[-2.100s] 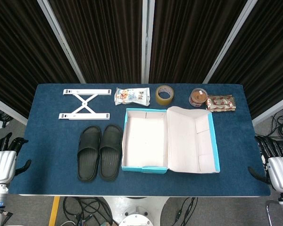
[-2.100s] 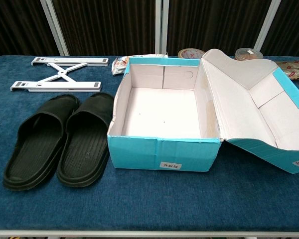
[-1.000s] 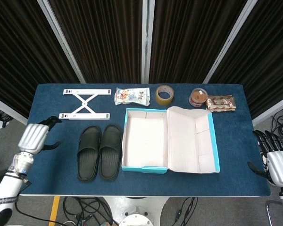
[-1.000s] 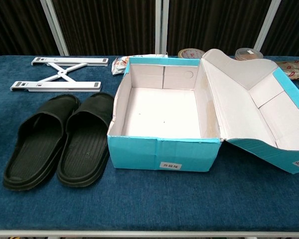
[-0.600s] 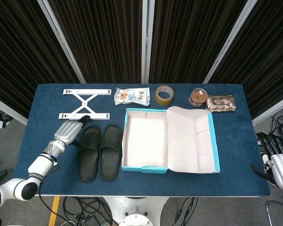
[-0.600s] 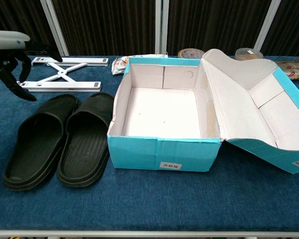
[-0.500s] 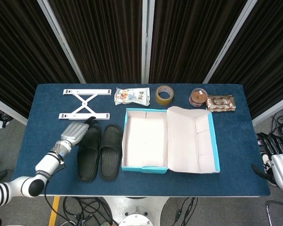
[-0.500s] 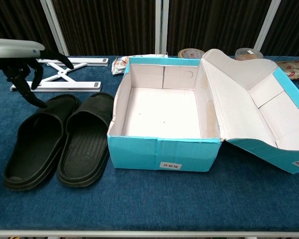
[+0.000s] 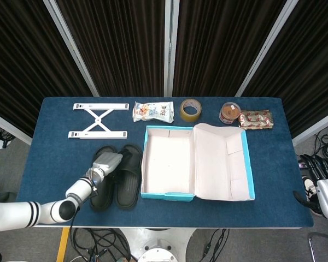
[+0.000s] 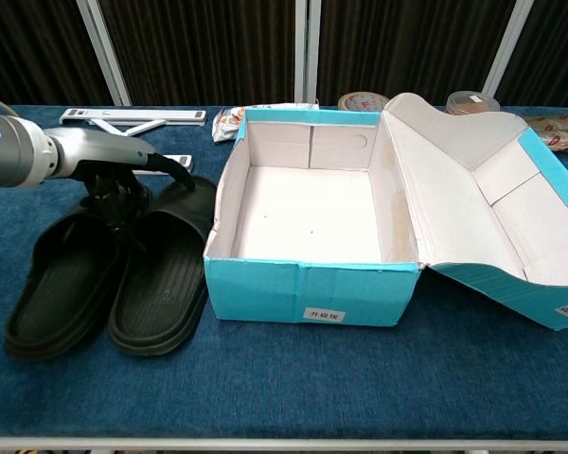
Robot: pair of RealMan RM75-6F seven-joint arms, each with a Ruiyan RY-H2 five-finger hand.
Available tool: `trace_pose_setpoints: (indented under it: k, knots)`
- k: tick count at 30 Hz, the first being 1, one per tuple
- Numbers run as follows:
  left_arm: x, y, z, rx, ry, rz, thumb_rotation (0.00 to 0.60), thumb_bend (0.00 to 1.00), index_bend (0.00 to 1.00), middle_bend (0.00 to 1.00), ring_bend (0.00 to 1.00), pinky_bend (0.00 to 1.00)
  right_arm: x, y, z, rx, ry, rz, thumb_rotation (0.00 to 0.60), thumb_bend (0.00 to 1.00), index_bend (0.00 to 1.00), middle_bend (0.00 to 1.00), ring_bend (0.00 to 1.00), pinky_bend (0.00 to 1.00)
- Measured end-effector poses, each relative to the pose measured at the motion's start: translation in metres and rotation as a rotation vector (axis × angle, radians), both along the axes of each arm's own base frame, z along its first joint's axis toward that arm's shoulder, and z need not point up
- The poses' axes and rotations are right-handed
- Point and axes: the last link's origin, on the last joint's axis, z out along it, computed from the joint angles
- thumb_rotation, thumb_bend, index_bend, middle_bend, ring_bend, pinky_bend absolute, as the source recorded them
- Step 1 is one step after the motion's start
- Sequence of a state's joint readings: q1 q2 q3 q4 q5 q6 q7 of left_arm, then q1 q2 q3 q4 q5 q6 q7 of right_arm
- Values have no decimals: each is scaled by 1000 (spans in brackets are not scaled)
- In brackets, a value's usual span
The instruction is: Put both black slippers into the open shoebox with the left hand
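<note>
1. Table [image 9: 54, 158]: a blue cloth top is seen, on which everything else is laid.
2. Shoebox [image 9: 168, 164] [image 10: 308, 288]: it is set open near the table's middle, its lid folded flat to the right; nothing is seen inside it.
3. Slippers: the left slipper [image 9: 102, 196] [image 10: 57, 284] and the right slipper [image 9: 129, 177] [image 10: 161, 284] are laid side by side, touching each other, just left of the shoebox; the right one is touching or all but touching the box wall.
4. Stand [image 9: 97, 120] [image 10: 133, 116]: a white folding frame is laid flat behind the slippers.
5. Left hand [image 9: 106, 162] [image 10: 123, 180]: it is placed over the toe ends of the slippers, between the two, with dark fingers [image 10: 114, 203] pointed down onto them. Whether anything is gripped cannot be told.
6. Right hand [image 9: 323, 194]: it is held off the table's right edge, with fingers spread and nothing in it; it is shown only in the head view.
7. Snack bag [image 9: 152, 112], tape [image 9: 190, 109], a tin [image 9: 229, 113] and a packet [image 9: 256, 118] are lined along the far edge.
</note>
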State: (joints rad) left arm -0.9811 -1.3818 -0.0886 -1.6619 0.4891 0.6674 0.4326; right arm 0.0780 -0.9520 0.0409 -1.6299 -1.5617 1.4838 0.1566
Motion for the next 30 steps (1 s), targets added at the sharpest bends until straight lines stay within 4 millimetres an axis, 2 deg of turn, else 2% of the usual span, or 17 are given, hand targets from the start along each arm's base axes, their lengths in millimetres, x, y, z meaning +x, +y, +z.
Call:
trace_pose_setpoints:
  k: [11, 19, 22, 27, 30]
  knots:
    - [9, -5, -6, -28, -24, 32, 600, 35, 102, 13, 607, 826, -3, 1, 1, 0, -5, -5, 600, 133, 0, 73, 0, 76]
    - [10, -2, -23, -65, -25, 53, 600, 35, 103, 27, 622, 826, -5, 2, 2, -5, -9, -15, 600, 133, 0, 73, 0, 76]
    - [8, -1, -27, -72, -20, 65, 600, 35, 157, 91, 647, 826, -6, 2, 1, -3, -11, -14, 600, 133, 0, 73, 0, 76]
    - [5, 3, -31, -52, -26, 85, 600, 94, 367, 337, 732, 867, -6, 1, 1, -3, -12, -16, 600, 133, 0, 73, 0, 76]
    - [5, 4, -31, -28, -33, 84, 600, 138, 428, 410, 759, 874, -6, 1, 1, -4, -10, -13, 600, 136, 0, 73, 0, 76]
